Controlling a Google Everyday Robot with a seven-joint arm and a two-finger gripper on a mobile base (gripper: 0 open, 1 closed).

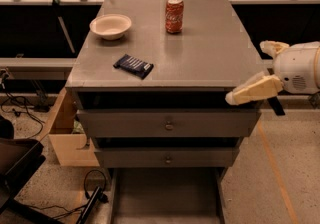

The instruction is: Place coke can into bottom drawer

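Observation:
The coke can [174, 14], red with white script and a silver top, stands upright at the back middle of the grey cabinet top [210, 48]. The bottom drawer [165, 195] is pulled out below the two upper drawers, and its flat grey floor shows nothing in it. My gripper [245, 72] comes in from the right at the cabinet's front right corner, level with the top edge. Its cream fingers [252, 90] are spread apart and hold nothing. It is well to the right of the can and nearer the camera.
A cream bowl [110, 25] sits at the back left of the top. A dark blue snack packet [133, 65] lies front left. Two upper drawers with round knobs [169, 126] are closed. An open cardboard box [67, 135] stands left of the cabinet, with cables on the floor.

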